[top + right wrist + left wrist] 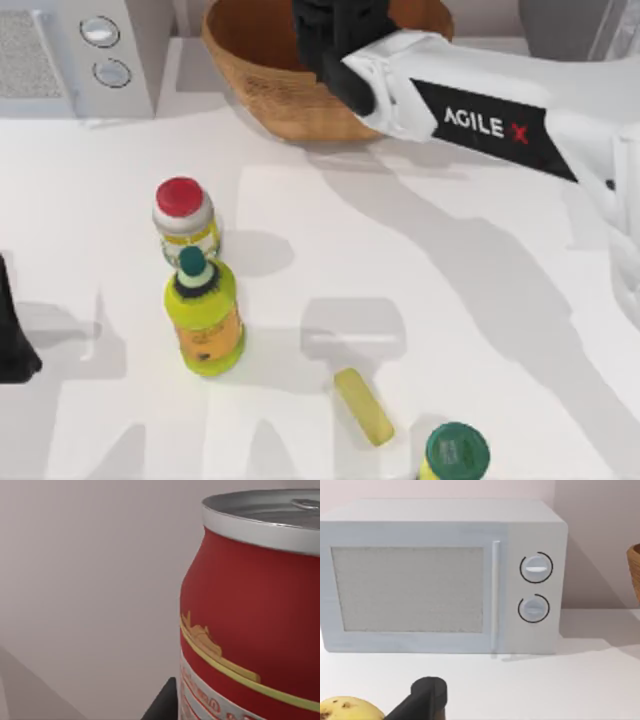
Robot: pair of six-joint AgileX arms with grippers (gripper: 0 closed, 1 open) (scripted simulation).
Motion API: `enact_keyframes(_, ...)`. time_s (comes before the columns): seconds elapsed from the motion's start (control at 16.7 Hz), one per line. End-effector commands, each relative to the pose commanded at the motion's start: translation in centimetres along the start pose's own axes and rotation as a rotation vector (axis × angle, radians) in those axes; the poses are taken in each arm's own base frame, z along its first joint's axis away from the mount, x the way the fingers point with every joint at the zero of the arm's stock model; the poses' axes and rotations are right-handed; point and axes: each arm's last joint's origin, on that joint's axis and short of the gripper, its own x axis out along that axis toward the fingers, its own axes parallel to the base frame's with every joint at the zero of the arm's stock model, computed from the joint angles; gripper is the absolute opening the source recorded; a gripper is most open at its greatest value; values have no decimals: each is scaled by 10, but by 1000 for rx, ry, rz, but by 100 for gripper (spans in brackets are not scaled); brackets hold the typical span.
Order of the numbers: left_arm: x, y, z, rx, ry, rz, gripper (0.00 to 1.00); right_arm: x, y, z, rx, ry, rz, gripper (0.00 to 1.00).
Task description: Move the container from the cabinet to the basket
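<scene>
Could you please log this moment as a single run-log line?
right gripper: over basket, close to red can, grasp unclear | left arm: parked at table's left edge | can not seen resting in basket

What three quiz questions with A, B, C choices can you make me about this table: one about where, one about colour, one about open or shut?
1. Where is the right gripper?
A. Over the basket
B. Beside the green-capped bottle
C. On top of the microwave

2. What colour is the cap on the jar?
A. Blue
B. Red
C. White

3. How is the door of the microwave?
A. Wide open
B. Missing
C. Shut

Answers: 1 A, the top view shows the gripper above the wicker bowl. 2 B, the top view shows a round red cap. 3 C, the door sits flush with the front in the left wrist view.
</scene>
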Motion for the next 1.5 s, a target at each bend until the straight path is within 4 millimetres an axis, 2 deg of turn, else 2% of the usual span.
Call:
enact_keyframes(0.3,0,0,0,0,0,0,100,3,0,0,1,-1,-1,0)
enact_keyframes(1.08,0,0,0,0,0,0,100,3,0,0,1,-1,-1,98)
enact_keyframes(1.5,0,0,0,0,0,0,100,3,0,0,1,-1,-1,100)
